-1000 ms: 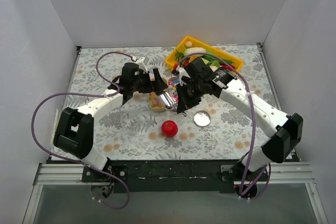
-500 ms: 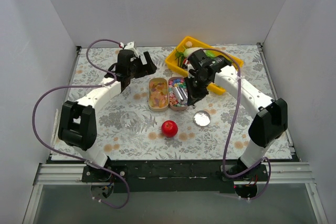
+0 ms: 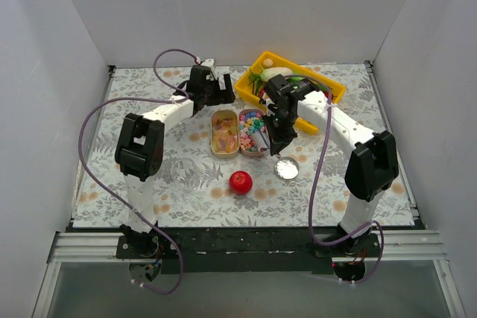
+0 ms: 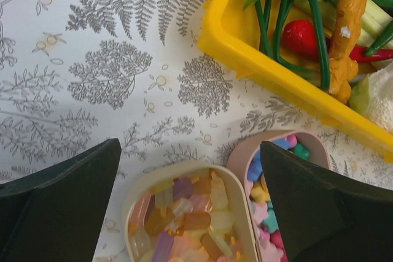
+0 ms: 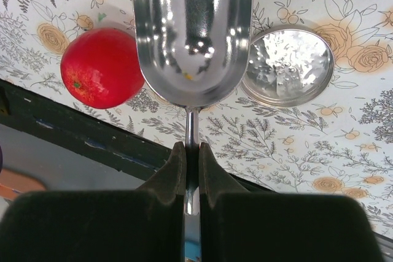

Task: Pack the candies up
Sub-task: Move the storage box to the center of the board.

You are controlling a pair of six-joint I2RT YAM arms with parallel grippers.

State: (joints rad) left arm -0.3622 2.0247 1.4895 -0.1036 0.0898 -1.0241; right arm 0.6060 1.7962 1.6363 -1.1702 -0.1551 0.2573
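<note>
The candies (image 4: 199, 222), amber, orange and pale yellow pieces, fill a beige tin (image 4: 132, 194); they also show in the top view (image 3: 224, 133). My left gripper (image 4: 190, 213) is open and empty, its jaws spread on either side of this tin's far end, above it. In the top view the left gripper (image 3: 218, 99) is just behind the tins. My right gripper (image 5: 191, 148) is shut on the handle of a metal scoop (image 5: 190, 29). The scoop bowl is nearly empty and hangs over the pink tin's front right part. In the top view the right gripper (image 3: 277, 139) is right of the tins.
A pink tin (image 3: 253, 133) of bright mixed sweets touches the beige tin's right side. A yellow tray (image 3: 325, 87) of toy vegetables stands at the back. A red ball (image 3: 240, 182), a round metal lid (image 3: 286, 168) and a clear glass jar (image 3: 186, 173) lie nearer the front.
My left arm has swung from over the tins back to the far side behind them. My right arm has carried the scoop to the right.
</note>
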